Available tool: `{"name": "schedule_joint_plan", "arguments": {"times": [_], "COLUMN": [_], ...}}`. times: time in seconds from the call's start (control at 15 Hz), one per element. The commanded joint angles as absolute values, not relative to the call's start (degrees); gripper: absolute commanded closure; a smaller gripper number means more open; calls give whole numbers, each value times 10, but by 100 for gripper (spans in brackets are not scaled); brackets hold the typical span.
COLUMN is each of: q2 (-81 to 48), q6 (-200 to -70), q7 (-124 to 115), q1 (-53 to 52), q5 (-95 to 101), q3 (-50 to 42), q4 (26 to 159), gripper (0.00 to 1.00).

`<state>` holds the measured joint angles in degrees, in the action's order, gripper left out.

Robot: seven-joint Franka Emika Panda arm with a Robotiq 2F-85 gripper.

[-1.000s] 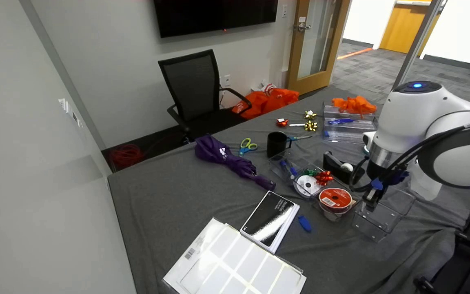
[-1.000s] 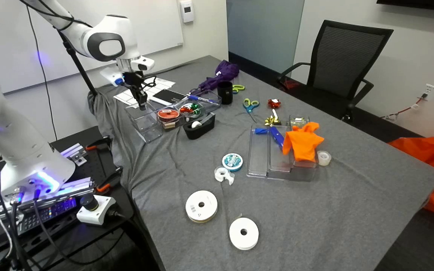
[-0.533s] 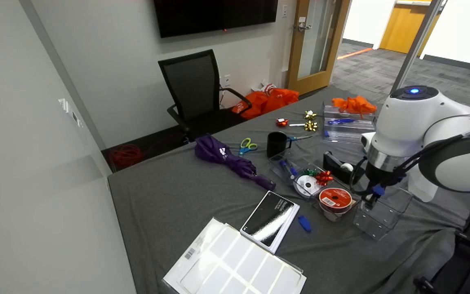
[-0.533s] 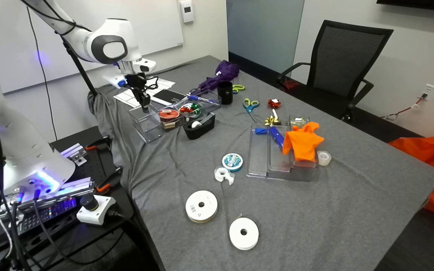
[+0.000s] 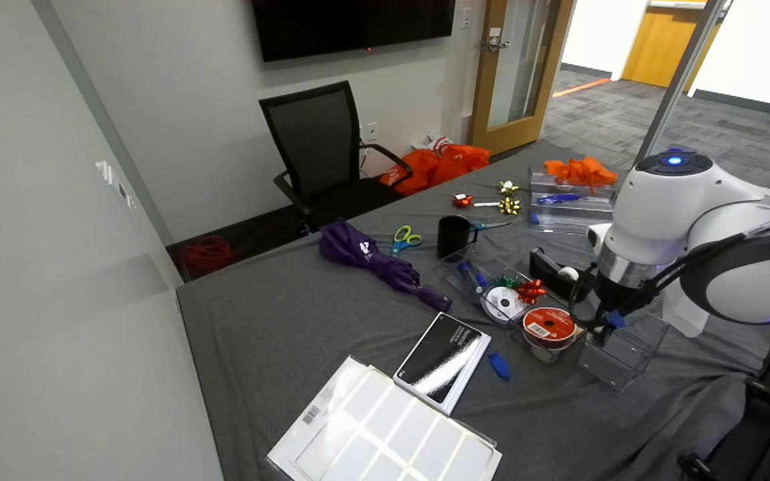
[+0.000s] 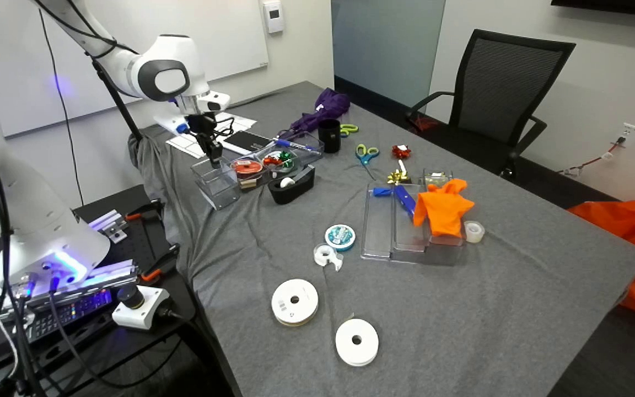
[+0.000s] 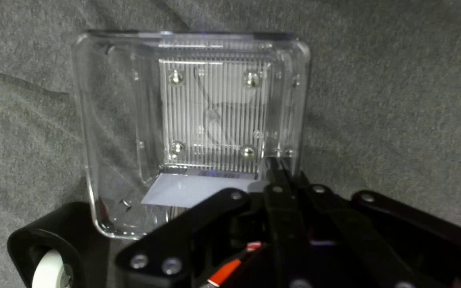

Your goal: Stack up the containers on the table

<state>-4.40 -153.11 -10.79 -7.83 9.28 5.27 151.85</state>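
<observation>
Wrist view: clear container (image 7: 212, 116), square, open top, ribbed floor; jaws closed, by appearance pinching one transparent wall near a corner; black tape dispenser (image 7: 82, 236) just beside; lifted or resting, not determinable. Step, as judged: setting down a container for the stack. Handling: thin, smooth wall, prone to slip or swing on so off-centre a hold; firm pinch advised, slow lowering with sides squared. In an exterior view: table (image 5: 271, 347), draped dark grey; same container near the robot-side edge, just beside one end of a row of clear bins (image 5: 490, 266); red-labelled spool (image 5: 562, 327) within, probably too uneven a support while filled; purple umbrella (image 5: 385, 265) near the chair-side edge; mesh chair (image 5: 311, 140) and glazed door (image 5: 522, 67) beyond. In an exterior view: surface rumpled along the robot-side edge, a likely cause of rocking under any base set there; clear trays (image 6: 375, 231) toward the chair-side edge, orange fabric (image 6: 443, 207) in or over one end, contents best removed prior to stacking; white spools (image 6: 306, 301) nearer the robot-side edge; whiteboard (image 6: 235, 44) behind the container's end of the table; orange bag (image 6: 634, 220) beyond the chair-side edge, close by a corner.
</observation>
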Motion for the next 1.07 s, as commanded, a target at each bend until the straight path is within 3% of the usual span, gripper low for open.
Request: {"name": "schedule_joint_plan", "arguments": {"times": [0.0,0.07,0.13,0.27,0.87,1.0], "q2": [-60,-61,-60,-53,-21,-6], "q6": [-1556,-1555,-1553,-1548,-1543,-1538], "q7": [-89,-91,-88,-82,-98,-102], "q1": [-73,-73,-73,-72,-75,-75], "q5": [72,71,67,60,91,105], "q3": [54,53,53,54,49,48], "q4": [1519,1519,1520,1523,1541,1549], "gripper": [99,99,71,64,1,0]}}
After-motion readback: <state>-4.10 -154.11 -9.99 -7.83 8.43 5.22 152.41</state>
